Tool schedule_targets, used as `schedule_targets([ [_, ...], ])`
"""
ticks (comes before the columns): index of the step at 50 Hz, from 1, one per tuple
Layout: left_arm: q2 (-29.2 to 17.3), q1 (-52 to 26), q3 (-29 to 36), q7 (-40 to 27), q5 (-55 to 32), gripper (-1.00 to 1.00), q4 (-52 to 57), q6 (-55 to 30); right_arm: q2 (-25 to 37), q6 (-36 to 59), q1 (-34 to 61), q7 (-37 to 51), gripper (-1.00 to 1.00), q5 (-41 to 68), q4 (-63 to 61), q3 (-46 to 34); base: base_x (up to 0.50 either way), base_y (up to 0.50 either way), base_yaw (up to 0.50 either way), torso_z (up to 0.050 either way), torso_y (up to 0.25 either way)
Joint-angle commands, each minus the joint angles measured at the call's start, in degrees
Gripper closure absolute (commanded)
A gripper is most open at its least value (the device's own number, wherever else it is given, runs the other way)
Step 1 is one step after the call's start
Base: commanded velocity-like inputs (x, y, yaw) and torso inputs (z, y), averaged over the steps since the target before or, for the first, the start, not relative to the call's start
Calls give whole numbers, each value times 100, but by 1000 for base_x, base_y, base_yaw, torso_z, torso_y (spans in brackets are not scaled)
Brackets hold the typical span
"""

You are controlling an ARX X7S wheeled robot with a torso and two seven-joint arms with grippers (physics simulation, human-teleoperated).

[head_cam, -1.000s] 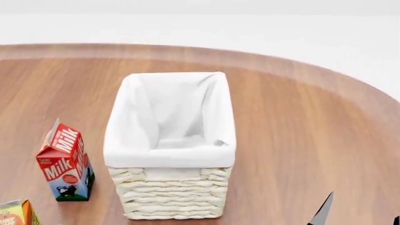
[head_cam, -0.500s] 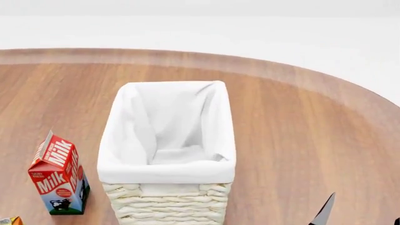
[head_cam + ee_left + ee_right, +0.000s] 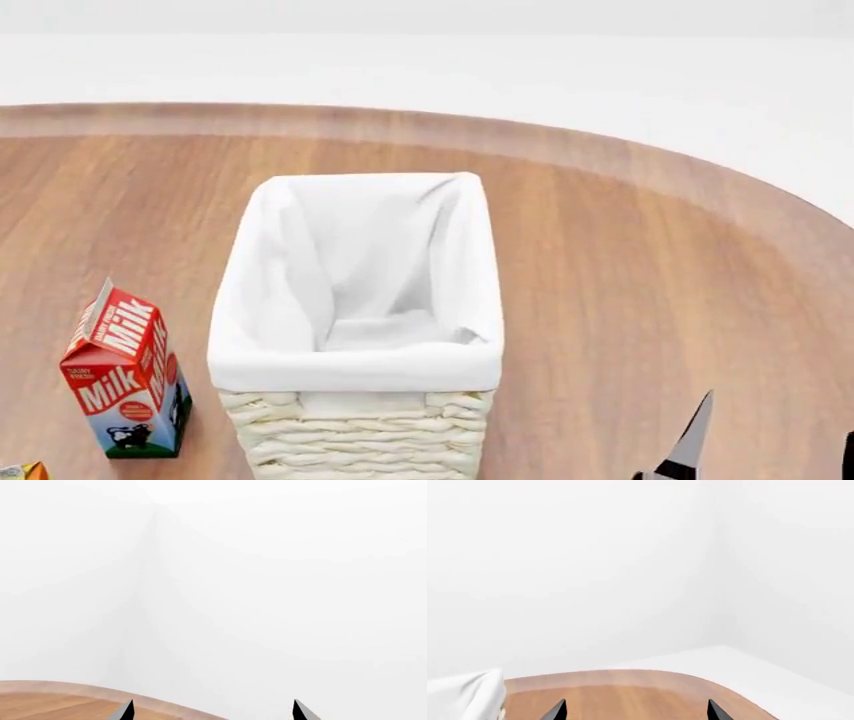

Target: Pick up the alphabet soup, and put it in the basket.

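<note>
At the near edge of the head view, at about 5 o'clock, the right gripper (image 3: pixel 767 445) shows only as 2 dark pointed tips set well apart with nothing between them, so it is spread and empty; its own camera shows the same 2 tips (image 3: pixel 635 711) apart over bare wood. The left gripper (image 3: pixel 212 711) does not appear in the head view; in its wrist view 2 dark tips stand wide apart with nothing held, above the curved edge of the table (image 3: pixel 60 700) and a blank white wall. At 7 o'clock, right in the near corner, a sliver of an orange carton (image 3: pixel 19 471) peeks in, mostly cut off. Just beyond it, at about 8 o'clock, a red and white milk carton (image 3: pixel 124 372) stands upright on the wood, its base blue and green with a small cow picture. At 6 o'clock, close to centre, the basket (image 3: pixel 358 430) stands upright, woven in cream wicker, with a white cloth lining (image 3: pixel 360 275) folded over its rim; the inside that can be seen holds only cloth. The milk carton stands near the basket's left side but apart from it. In the right wrist view a corner of the white lining (image 3: pixel 464 695) shows beside the table edge. The round wooden table (image 3: pixel 641 260) stretches away to 12 o'clock, ending in a curved rim against a white floor. The soup can is not visible in any of the 3 views, so its place cannot be told.
</note>
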Motion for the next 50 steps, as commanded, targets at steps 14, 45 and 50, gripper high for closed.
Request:
schedule_targets([
  [14, -25, -89, 28, -52, -6, -100, -133, -5, 1006, -691, 496, -2585, -100, 1396, 871, -64, 0, 0, 0, 0, 0],
  [45, -72, -53, 58, -131, 9, -100, -52, -27, 1515, -929, 891, -4791, -100, 1535, 876, -1094, 0, 0, 0, 0, 0],
  [50, -81, -51, 64, -137, 10, -100, -56, -16, 1591, -878, 868, -4941, -100, 1574, 735, -1206, 0, 0, 0, 0, 0],
])
